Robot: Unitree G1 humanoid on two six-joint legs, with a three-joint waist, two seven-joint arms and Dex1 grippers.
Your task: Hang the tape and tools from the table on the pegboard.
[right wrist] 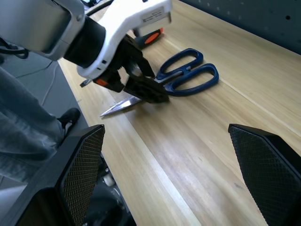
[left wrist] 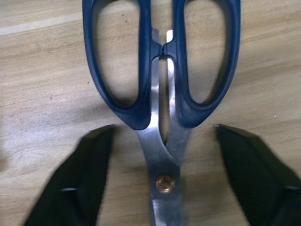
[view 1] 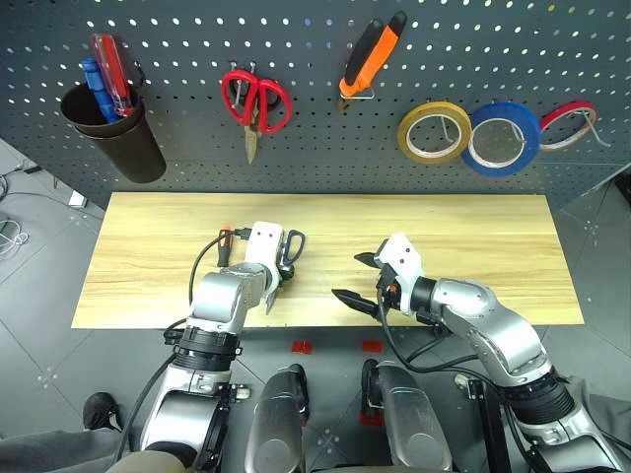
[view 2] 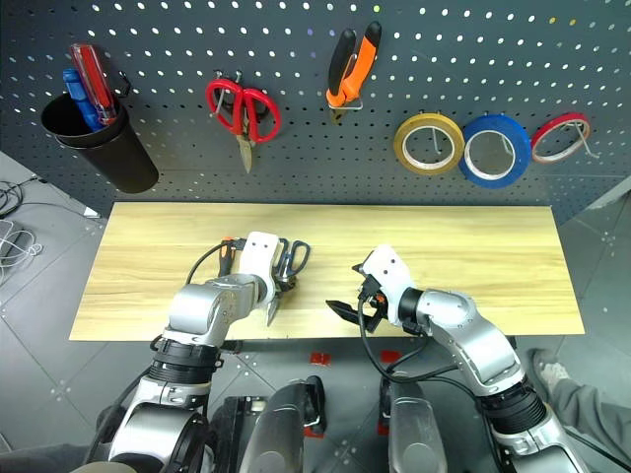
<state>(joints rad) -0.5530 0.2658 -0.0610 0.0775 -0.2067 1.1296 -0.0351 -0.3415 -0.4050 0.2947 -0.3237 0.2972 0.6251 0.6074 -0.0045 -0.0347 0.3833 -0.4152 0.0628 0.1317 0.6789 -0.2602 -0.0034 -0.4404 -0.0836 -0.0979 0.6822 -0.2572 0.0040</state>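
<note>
The tabletop (view 1: 473,246) is a long board of pale yellow wood planks with fine grain lines, and behind it stands the dark grey pegboard (view 1: 325,148), dotted with rows of small round holes. On the pegboard hang a thin ring of yellow-tan tape (view 1: 434,132), a blue tape roll (view 1: 504,138) just beside it, a red tape roll (view 1: 569,124), pliers (view 1: 373,55) with orange and black arms, red-looped scissors (view 1: 255,104), and a dark cup (view 1: 110,130) holding red and blue screwdrivers (view 1: 106,81). On the tabletop lie steel scissors (left wrist: 162,94) with smooth dark finger loops, bright flat blades and a brass-coloured pivot rivet; next to them lies a slim screwdriver (view 1: 224,244) with an orange-black handle. The left pincer (left wrist: 162,174) angles downward over the scissors, its two black fingers spread to either side of the blades near the pivot, and whether they touch the metal cannot be told. The right pincer (view 1: 360,278) hovers near the tabletop's front edge, right of the scissors, reaching towards the left arm, its textured black fingers spread wide and holding nothing.
</note>
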